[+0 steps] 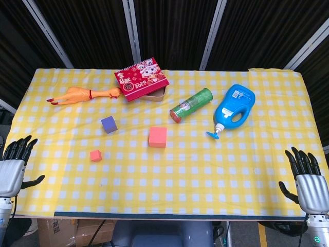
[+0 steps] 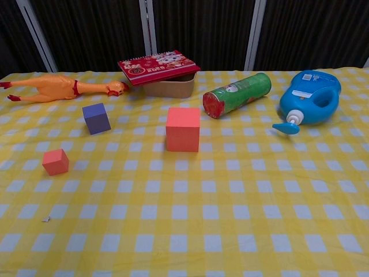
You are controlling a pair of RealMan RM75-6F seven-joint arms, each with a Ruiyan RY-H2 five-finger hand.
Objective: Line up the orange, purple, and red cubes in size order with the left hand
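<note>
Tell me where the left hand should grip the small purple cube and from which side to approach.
Come from above with the left hand and pinch two opposite side faces of the small purple cube. It sits flat on the yellow checked tablecloth, slightly rotated, apart from its neighbours, so the sides are probably all reachable.

The head view looked steeply down from high up, taking in the whole table (image 1: pixel 288 170) out to the dark slatted wall behind; the chest view sat way lower and closer, facing slantwise down across the cloth; both shared the middle stretch beyond the fingertips, like the purple cube (image 1: pixel 109 124) (image 2: pixel 96 118).
</note>
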